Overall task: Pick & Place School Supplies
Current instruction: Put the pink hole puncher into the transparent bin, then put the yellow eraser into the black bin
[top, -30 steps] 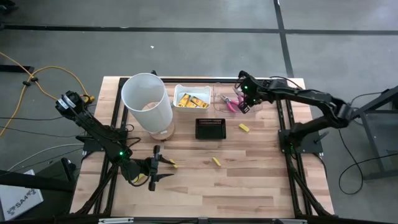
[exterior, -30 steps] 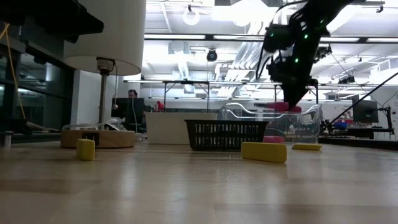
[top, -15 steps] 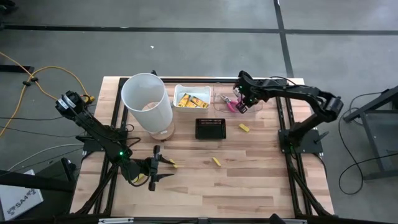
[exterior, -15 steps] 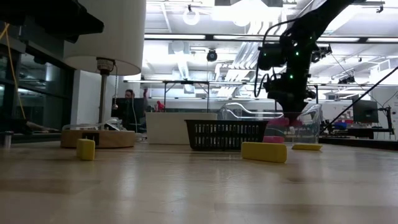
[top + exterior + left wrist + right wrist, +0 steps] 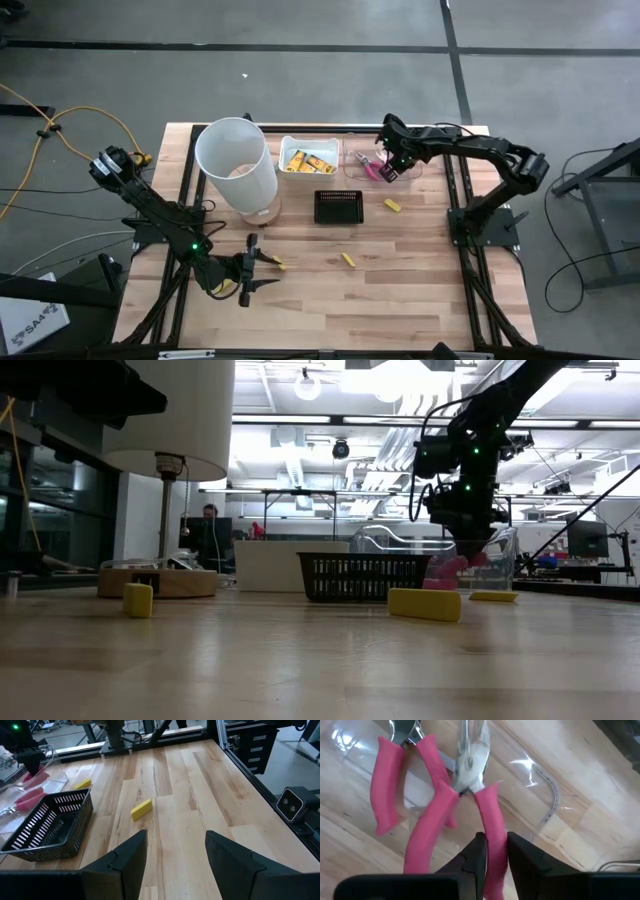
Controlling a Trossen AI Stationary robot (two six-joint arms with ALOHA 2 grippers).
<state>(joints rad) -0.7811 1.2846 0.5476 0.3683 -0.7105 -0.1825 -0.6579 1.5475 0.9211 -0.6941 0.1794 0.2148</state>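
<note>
Two pink-handled plier-like tools (image 5: 440, 805) show in the right wrist view over a clear tray (image 5: 408, 170) at the far right of the table. My right gripper (image 5: 387, 167) points steeply down into that tray, shut on one tool (image 5: 450, 570). The other tool (image 5: 390, 785) lies beside it. Yellow packets lie in a white tray (image 5: 308, 160). Small yellow blocks (image 5: 392, 206) (image 5: 348, 260) rest flat on the wood. My left gripper (image 5: 175, 850) waits open and raised near the front left, touching nothing. My right gripper pinches one pink handle (image 5: 492, 832) of the tool between its two fingers, away from the pivot. The fingers come from above, slanting down, and lie across the handle. The tool hangs tilted inside the clear tray; whether it rests on the tray floor I cannot tell.
A tall white lamp (image 5: 237, 170) stands at the far left on a wooden base. A black slotted basket (image 5: 338, 206) sits mid-table, just before the white tray. A third yellow block (image 5: 278, 264) lies by my left gripper. Bare wood spreads across the near right.
My right gripper has come down into the clear tray with the pink-handled tool, which has sunk from above the tray's rim to inside it, and has tipped more steeply downward.
</note>
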